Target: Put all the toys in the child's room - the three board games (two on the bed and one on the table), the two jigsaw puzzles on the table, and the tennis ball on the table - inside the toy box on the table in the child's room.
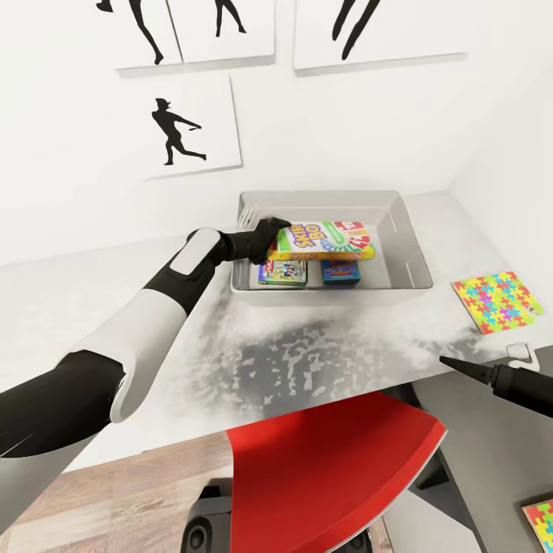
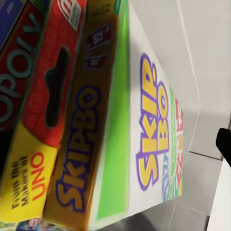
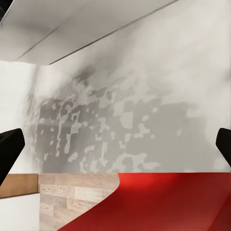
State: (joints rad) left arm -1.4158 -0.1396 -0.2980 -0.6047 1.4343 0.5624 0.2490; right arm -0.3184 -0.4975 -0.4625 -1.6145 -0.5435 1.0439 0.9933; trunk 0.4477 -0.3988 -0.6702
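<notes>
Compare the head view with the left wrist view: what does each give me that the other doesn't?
Head view: the toy box whole on the table, a blue board game inside, a jigsaw puzzle outside it, the right gripper low over the table edge.
Left wrist view: the SKIP-BO box's side lettering, and white MONOPOLY lettering on the box below it.
Both: SKIP-BO in the toy box, at the left gripper.

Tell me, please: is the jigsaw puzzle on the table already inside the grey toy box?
No, the jigsaw puzzle lies flat on the table, apart from the toy box.
</notes>
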